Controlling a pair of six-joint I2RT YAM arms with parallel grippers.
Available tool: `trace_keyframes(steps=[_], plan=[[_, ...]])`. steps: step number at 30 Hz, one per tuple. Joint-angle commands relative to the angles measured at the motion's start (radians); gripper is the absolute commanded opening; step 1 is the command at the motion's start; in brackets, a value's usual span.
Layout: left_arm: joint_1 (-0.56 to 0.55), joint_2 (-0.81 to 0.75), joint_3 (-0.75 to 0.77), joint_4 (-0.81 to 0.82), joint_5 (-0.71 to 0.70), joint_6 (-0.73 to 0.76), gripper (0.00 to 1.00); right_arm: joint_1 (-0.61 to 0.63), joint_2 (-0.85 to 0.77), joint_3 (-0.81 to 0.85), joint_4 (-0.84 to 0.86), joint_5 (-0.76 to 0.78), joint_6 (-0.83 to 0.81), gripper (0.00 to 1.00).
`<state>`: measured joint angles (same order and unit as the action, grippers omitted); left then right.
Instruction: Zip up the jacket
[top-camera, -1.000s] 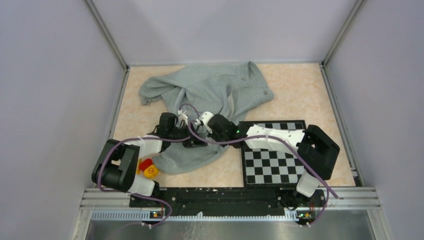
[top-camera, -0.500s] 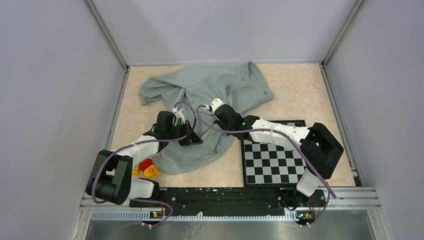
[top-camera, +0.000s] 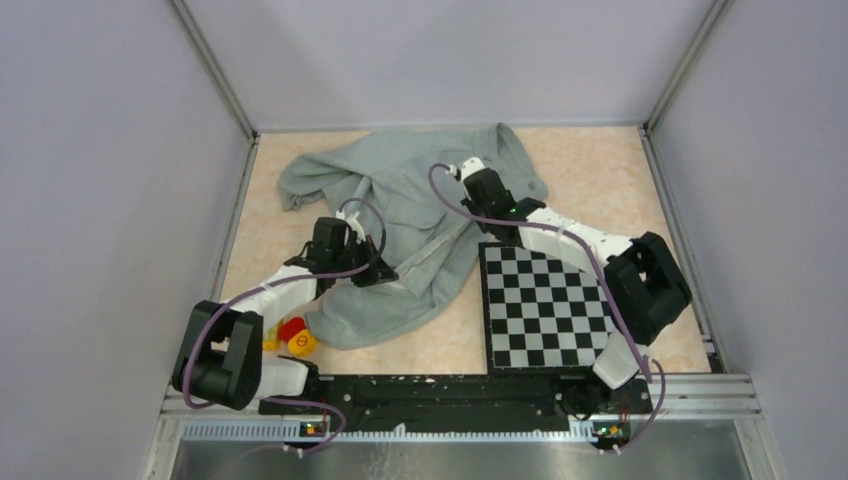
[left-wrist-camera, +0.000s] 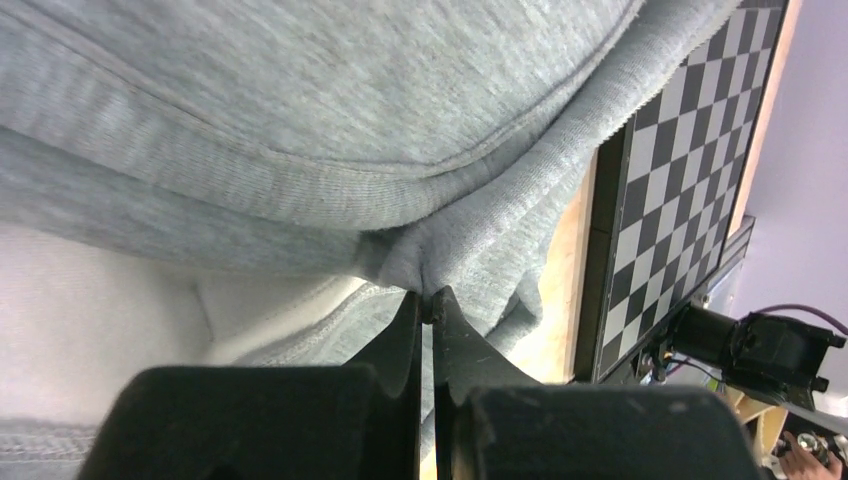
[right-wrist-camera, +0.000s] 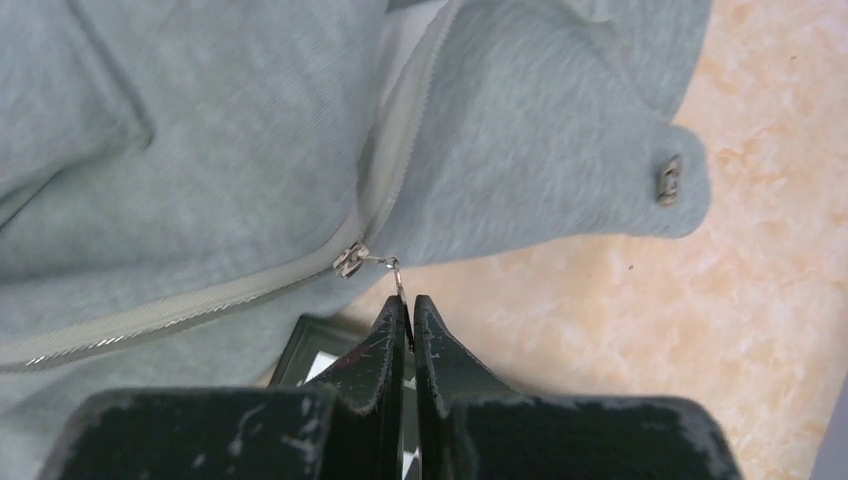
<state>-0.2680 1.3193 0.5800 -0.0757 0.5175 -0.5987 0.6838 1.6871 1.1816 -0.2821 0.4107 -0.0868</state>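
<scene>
The grey-green jacket (top-camera: 400, 180) lies crumpled on the table, its lower part draped toward the near left. My left gripper (top-camera: 385, 272) is shut on the jacket's bottom hem (left-wrist-camera: 440, 260), pinching a fold of fabric between its tips (left-wrist-camera: 432, 296). My right gripper (top-camera: 470, 172) is shut on the metal zipper pull (right-wrist-camera: 396, 272); the slider (right-wrist-camera: 350, 259) sits on the white-taped zipper (right-wrist-camera: 180, 318), which is closed below it and open above. A small metal snap (right-wrist-camera: 668, 180) shows on a jacket flap.
A black-and-white chessboard (top-camera: 550, 310) lies at the right, its corner beside the jacket. A red and yellow toy (top-camera: 295, 336) sits by the left arm's base. Grey walls enclose the table on three sides.
My right gripper has moved far up and to the right along the jacket, drawing the zipper pull with it. My left gripper stayed on the hem, shifting slightly left.
</scene>
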Motion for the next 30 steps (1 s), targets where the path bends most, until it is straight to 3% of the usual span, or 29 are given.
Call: trace_keyframes(steps=[1, 12, 19, 30], plan=[[0.029, 0.004, 0.024, -0.107, -0.114, 0.023, 0.0, -0.114, 0.047, 0.13, 0.007, 0.169, -0.084, 0.0], [0.102, -0.029, 0.023, -0.153, -0.183, 0.036, 0.0, -0.259, 0.166, 0.326, 0.107, 0.144, -0.225, 0.0], [0.175, -0.033, 0.107, -0.21, -0.216, 0.076, 0.0, -0.321, 0.248, 0.449, 0.089, 0.12, -0.28, 0.0], [0.289, 0.013, 0.247, -0.267, -0.296, 0.104, 0.0, -0.42, 0.303, 0.512, 0.077, 0.053, -0.349, 0.0]])
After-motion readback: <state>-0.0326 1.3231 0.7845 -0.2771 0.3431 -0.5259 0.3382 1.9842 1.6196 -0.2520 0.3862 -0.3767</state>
